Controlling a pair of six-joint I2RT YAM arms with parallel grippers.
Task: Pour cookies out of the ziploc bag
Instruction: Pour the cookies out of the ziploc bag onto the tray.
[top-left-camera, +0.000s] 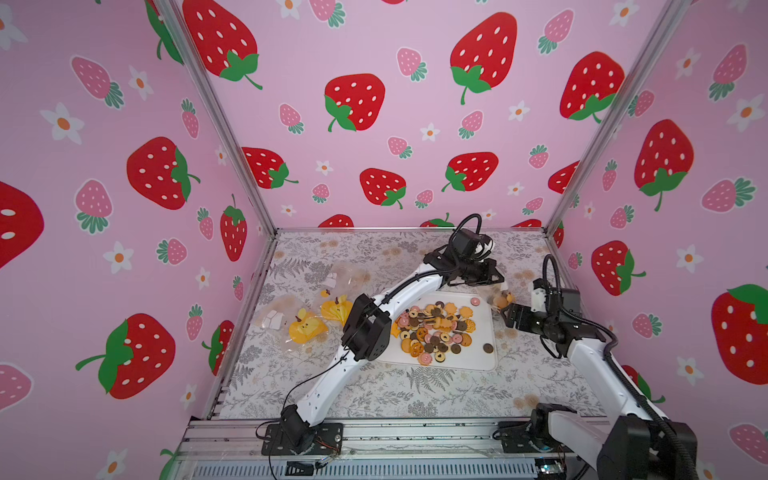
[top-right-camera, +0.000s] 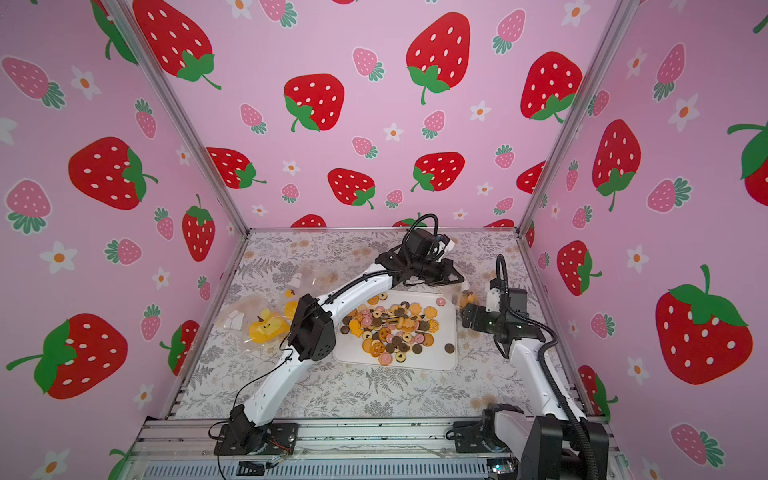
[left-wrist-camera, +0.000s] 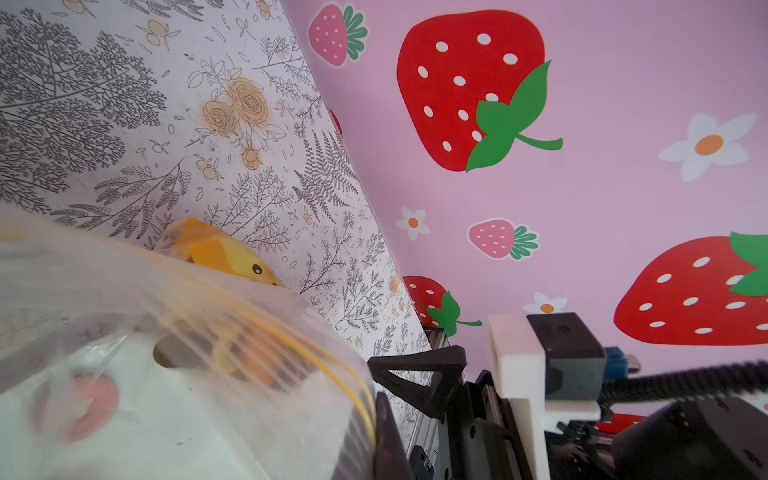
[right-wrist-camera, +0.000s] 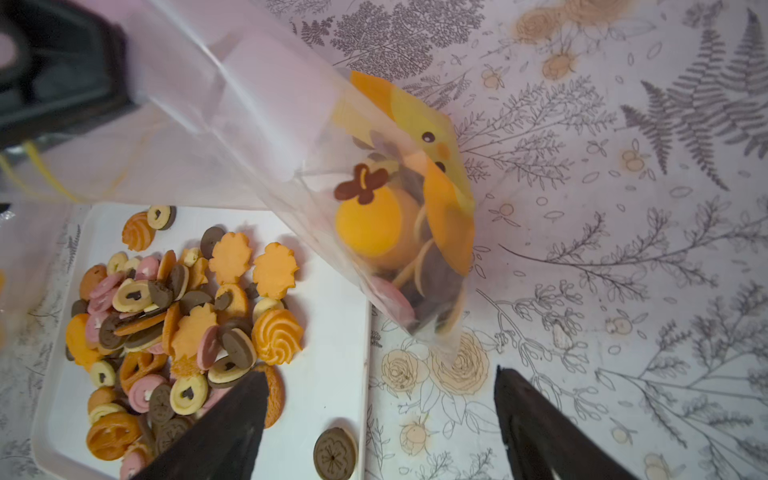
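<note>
As left gripper (top-left-camera: 498, 279) clamped ziploc bag (right-wrist-camera: 249, 124) by edge, left arm (top-left-camera: 399, 295) stretched across white tray (top-left-camera: 482, 357), bag hung past tray's far right corner. Right gripper (right-wrist-camera: 378, 372) gaped wide, empty, just beside bag's low corner. Most cookies (top-left-camera: 434, 328) lay heaped on tray; few inside bag.

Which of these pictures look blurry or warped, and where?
Left wrist view: the ziploc bag, close to the lens, is a soft smear; the wall behind is sharp. Right wrist view: cookies on the tray are crisp. Both top views: the wide lens splays the corner posts outward.
</note>
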